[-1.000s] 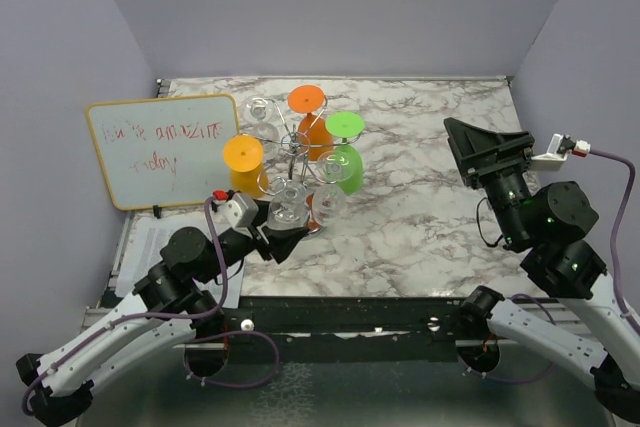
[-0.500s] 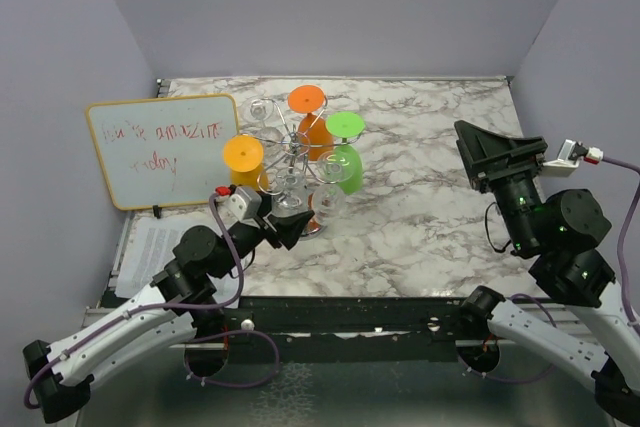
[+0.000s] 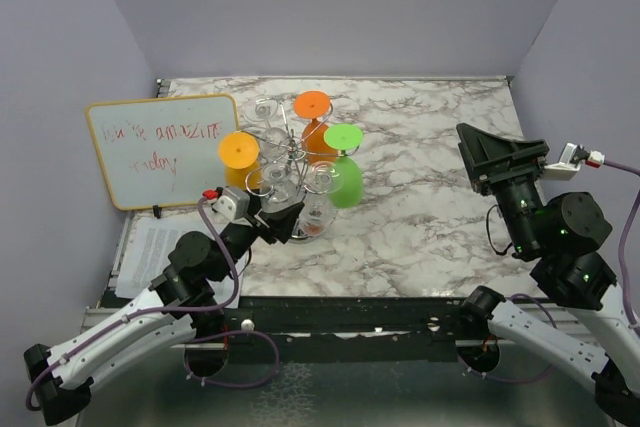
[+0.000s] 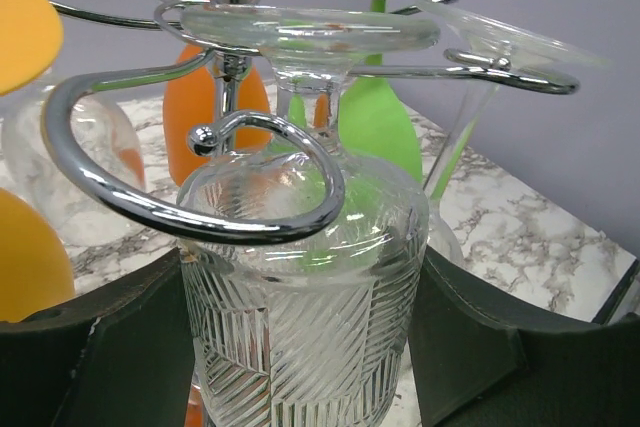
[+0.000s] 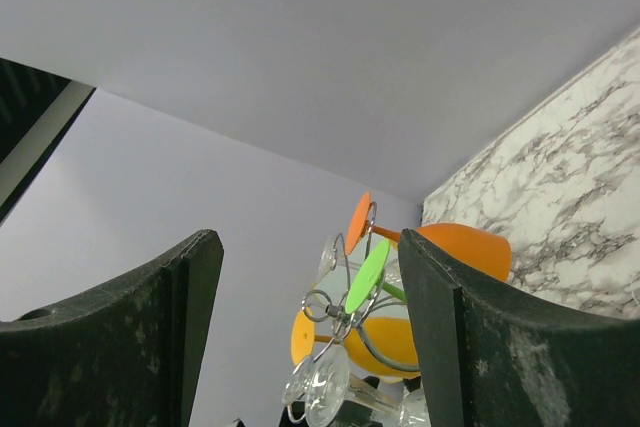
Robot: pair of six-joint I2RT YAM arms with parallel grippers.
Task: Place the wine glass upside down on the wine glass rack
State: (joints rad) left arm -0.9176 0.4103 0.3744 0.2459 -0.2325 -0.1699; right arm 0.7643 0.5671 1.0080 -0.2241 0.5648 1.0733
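Observation:
The wine glass (image 4: 300, 337) is clear with a cut herringbone pattern. It hangs upside down, its foot (image 4: 310, 32) level with the chrome arms of the wine glass rack (image 4: 130, 202). My left gripper (image 4: 300, 277) is shut on its bowl, one black finger (image 4: 90, 357) on each side. In the top view the left gripper (image 3: 280, 219) is at the rack's (image 3: 293, 147) near side, holding the glass (image 3: 282, 202). My right gripper (image 3: 495, 157) is open and empty, raised at the far right and pointing toward the rack (image 5: 345, 312).
The rack also carries a yellow glass (image 3: 240, 152), an orange glass (image 3: 313, 107), a green glass (image 3: 345, 177) and clear glasses (image 3: 318, 209). A whiteboard (image 3: 160, 147) leans at the left, with papers (image 3: 150, 242) below it. Grey walls enclose the marble table (image 3: 430, 147).
My left gripper has pushed the clear glass forward into the rack's near arm. The rack and its hanging glasses have shifted slightly. The right arm drew back a little to the right.

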